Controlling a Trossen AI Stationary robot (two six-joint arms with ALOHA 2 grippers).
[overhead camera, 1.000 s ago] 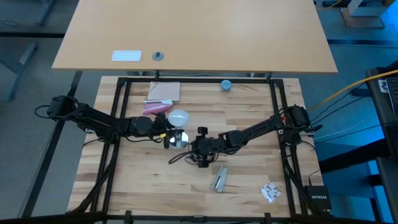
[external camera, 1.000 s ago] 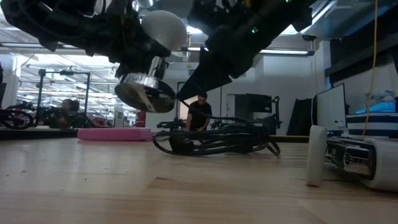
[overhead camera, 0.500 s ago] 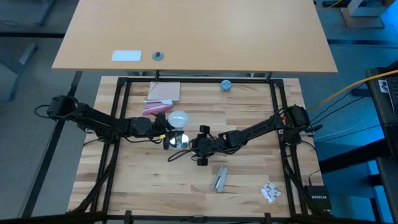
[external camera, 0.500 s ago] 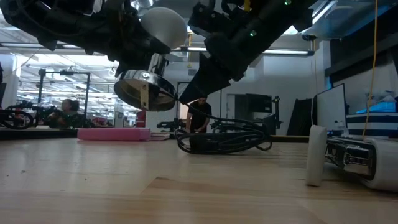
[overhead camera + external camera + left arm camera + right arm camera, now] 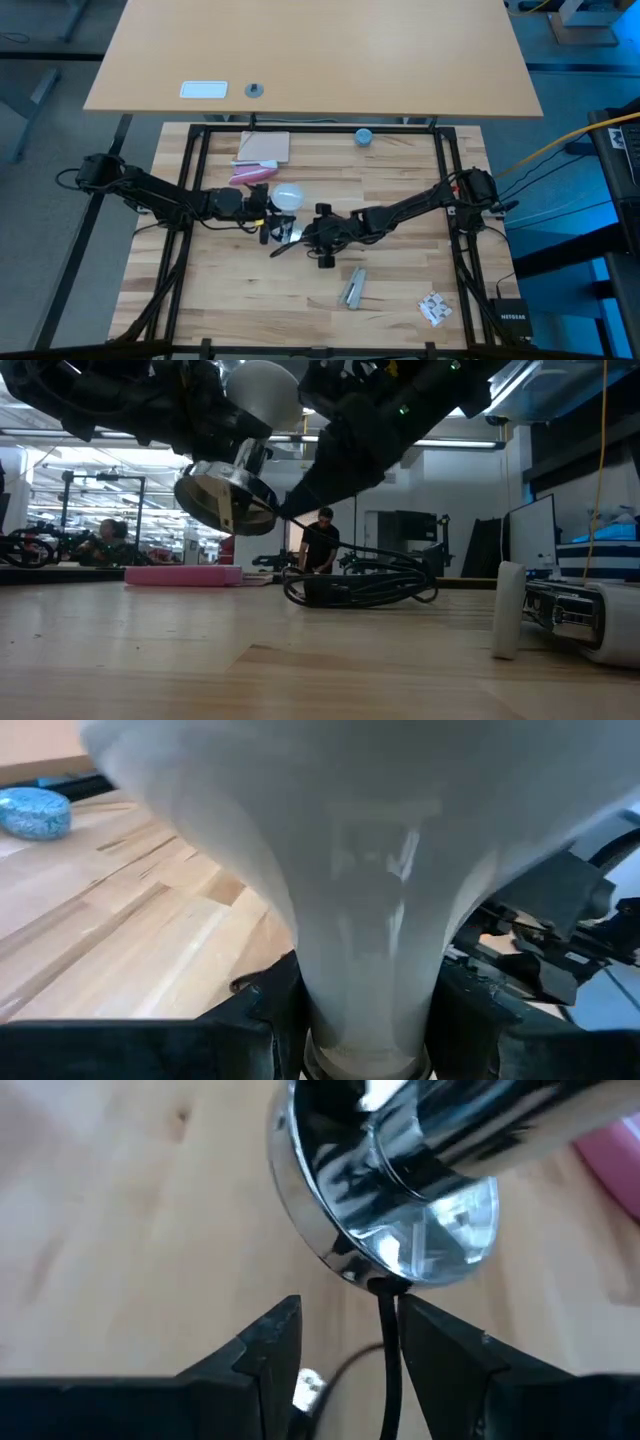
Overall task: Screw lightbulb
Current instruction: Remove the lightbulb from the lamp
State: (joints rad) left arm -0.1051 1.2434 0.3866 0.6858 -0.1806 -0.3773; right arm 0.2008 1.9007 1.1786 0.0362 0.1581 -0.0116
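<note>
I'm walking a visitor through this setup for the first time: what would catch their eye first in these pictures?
Most striking is the white lightbulb held in the air mid-table by the left claw, gripped at its neck. Right below it hangs a shiny metal disc with a black cord trailing to the table, met by the right claw, whose fingers flank the cord. A blue round object sits at the table's far edge.
</note>
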